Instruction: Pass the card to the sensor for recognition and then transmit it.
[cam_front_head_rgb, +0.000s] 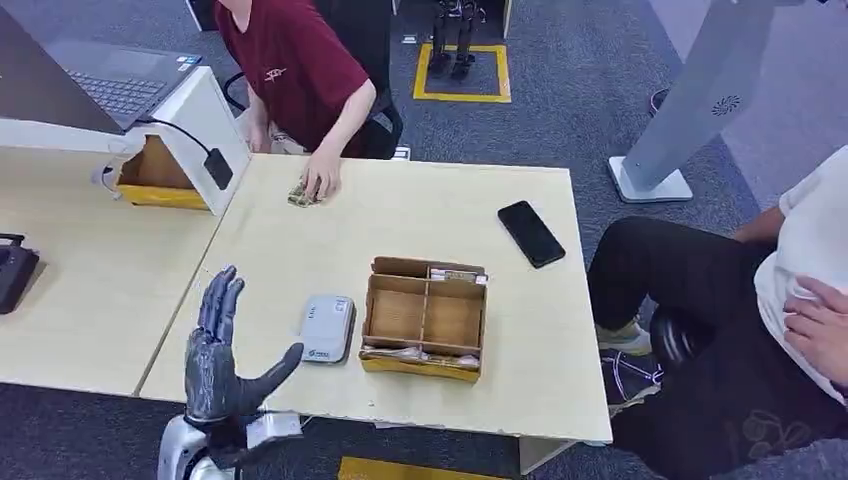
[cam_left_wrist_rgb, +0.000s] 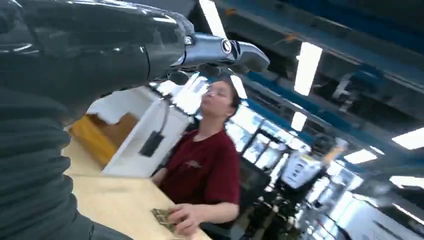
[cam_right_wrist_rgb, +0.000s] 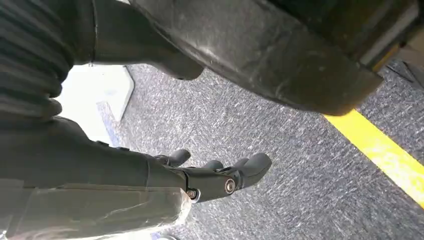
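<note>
My left hand is raised over the table's near left corner, fingers spread, holding nothing. In the left wrist view its fingers point toward a person in a red shirt. A small grey-white sensor lies flat on the table just right of that hand. Beside it stands a cardboard divider box with cards in its far slot and its near slot. The person's hand presses on a patterned card at the far edge. My right hand hangs over the carpet with nothing in it.
A black phone lies at the table's far right. A white stand with a cardboard tray and a laptop sit at the far left. A second person in dark trousers sits at the right.
</note>
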